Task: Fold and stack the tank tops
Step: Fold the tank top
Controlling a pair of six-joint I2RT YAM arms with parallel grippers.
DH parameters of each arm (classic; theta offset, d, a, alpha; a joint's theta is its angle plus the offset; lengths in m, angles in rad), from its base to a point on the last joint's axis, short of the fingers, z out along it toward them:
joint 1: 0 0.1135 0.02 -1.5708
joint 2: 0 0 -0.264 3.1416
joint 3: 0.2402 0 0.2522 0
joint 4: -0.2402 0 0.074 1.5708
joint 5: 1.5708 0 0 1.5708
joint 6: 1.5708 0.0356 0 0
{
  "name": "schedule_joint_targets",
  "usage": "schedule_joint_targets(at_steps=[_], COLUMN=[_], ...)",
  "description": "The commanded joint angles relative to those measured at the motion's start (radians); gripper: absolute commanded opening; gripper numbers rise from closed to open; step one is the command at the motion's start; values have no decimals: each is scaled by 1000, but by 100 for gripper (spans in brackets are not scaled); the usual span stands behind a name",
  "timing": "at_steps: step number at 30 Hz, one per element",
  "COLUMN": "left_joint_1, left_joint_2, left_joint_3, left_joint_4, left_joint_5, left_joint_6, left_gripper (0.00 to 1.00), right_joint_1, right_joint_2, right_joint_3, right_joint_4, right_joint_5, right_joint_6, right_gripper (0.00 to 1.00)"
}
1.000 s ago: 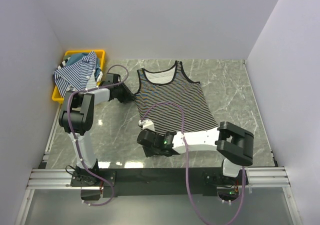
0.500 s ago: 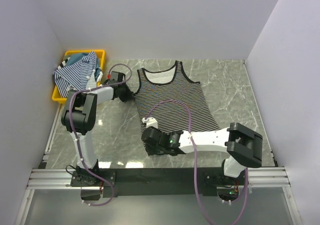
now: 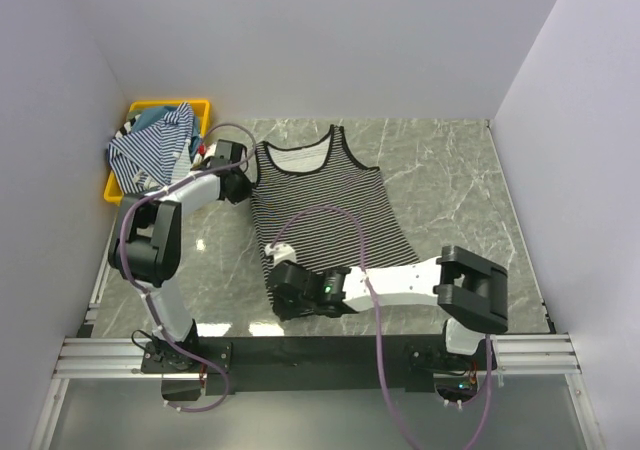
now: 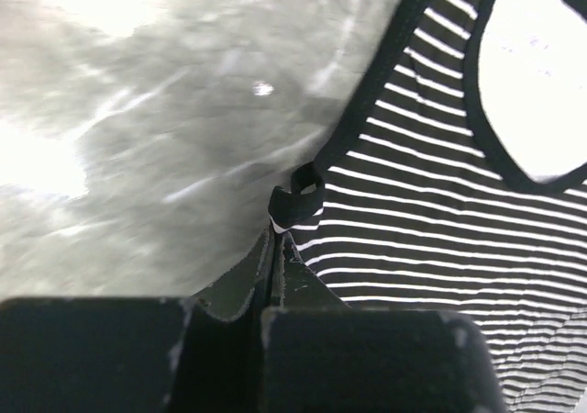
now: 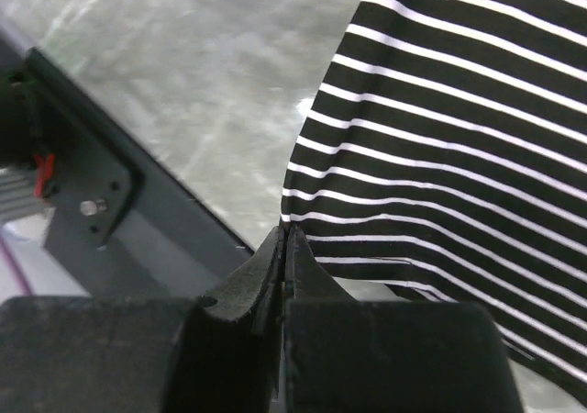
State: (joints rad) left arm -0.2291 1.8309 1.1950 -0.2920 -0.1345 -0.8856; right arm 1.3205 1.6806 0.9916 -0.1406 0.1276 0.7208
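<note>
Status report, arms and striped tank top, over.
Left gripper jaws shut on black white-striped fabric tank top, armhole edge. Right gripper shut on hem corner. Yellow plastic bin aside.

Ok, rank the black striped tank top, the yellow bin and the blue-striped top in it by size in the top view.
1. black striped tank top, spread flat: clearly largest.
2. yellow bin and blue-and-white striped top: too close to rank; the crumpled top hides much of the bin.

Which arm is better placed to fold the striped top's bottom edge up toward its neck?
Probably the right: the right gripper is shut on the hem corner of the black striped tank top, while the left gripper pinches its edge by the armhole.
</note>
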Motion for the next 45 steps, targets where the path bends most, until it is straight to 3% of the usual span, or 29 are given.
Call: schedule_joint_targets(at_steps=[1,10,30,45], left_joint_1=[7,-44,-246,-300], left_joint_2=[-90,-29,247,323], left_joint_3=[-29,95,501,577], left_joint_4=[43,-2,-114,-116], left_joint_5=[-128,-128,-152,-145], left_joint_6=[-19,-9,-15,-21], left_gripper=[1,1,1,1], right_joint_1=[36,0,-168,-196], right_joint_2=[28,-15,-306,-374], right_joint_3=[79,98,-320,-450], right_joint_4=[13,-5,139,170], right_joint_5=[-92,-80,-43,10], right_joint_6=[6,-8,109,163], right_gripper=[0,0,0,0])
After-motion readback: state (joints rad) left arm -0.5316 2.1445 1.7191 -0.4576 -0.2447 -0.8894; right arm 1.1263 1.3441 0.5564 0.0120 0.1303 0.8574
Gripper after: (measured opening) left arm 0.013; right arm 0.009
